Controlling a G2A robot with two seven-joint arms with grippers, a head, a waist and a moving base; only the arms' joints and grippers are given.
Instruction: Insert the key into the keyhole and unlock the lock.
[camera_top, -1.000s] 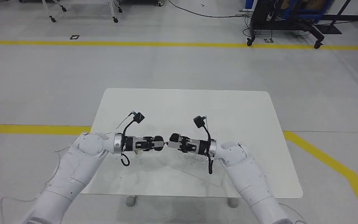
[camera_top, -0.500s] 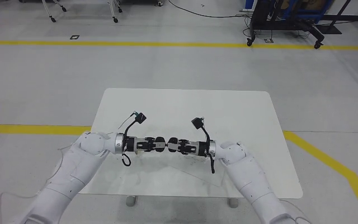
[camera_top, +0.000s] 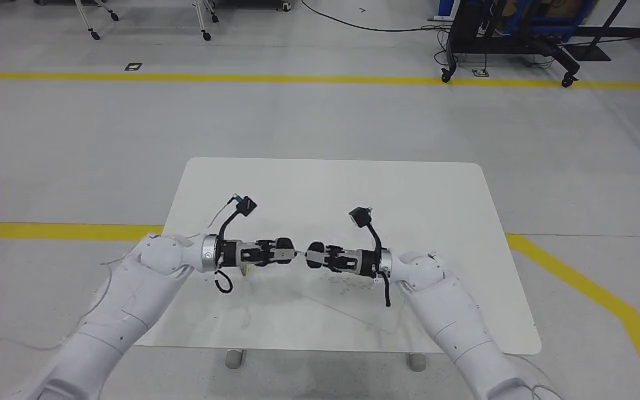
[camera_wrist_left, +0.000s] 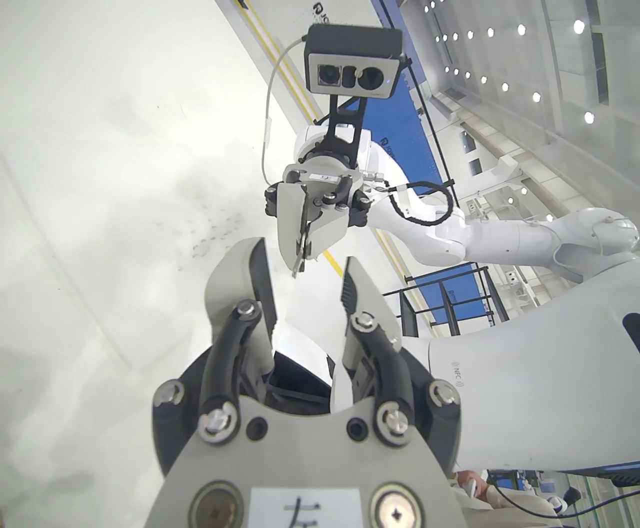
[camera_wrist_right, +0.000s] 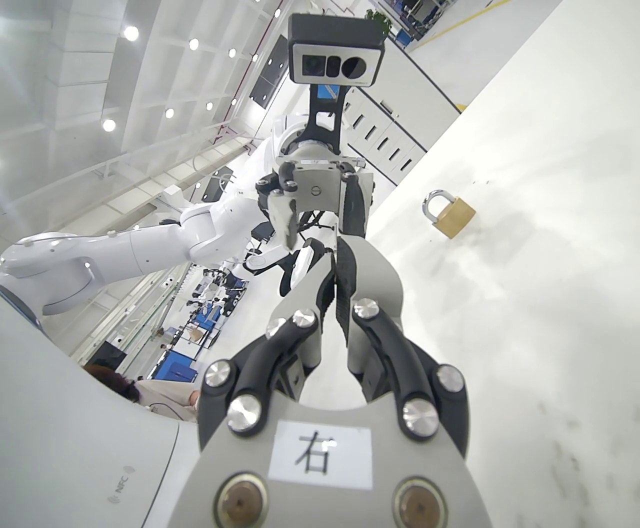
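A brass padlock (camera_wrist_right: 452, 216) with a silver shackle lies flat on the white table (camera_top: 420, 190). Over the middle of the table my two grippers face each other, nearly tip to tip. The right gripper (camera_top: 310, 250) (camera_wrist_right: 334, 260) (camera_wrist_left: 302, 235) is shut on the key (camera_wrist_left: 298, 262), a thin metal blade sticking out past its fingertips. That blade points at the gap of the left gripper (camera_top: 288, 247) (camera_wrist_left: 304, 255) (camera_wrist_right: 317, 220), which is open with nothing held. The padlock rests on the table beneath the left gripper, touched by neither.
The tabletop around the arms is bare white with faint scuff marks (camera_wrist_left: 215, 230). Yellow floor lines (camera_top: 300, 78) run past the table, and a dark wheeled frame (camera_top: 510, 45) stands far back right.
The two grippers closed in on each other half a second ago; now the right one has drawn slightly back to the right and the left one has shifted a little toward the far side.
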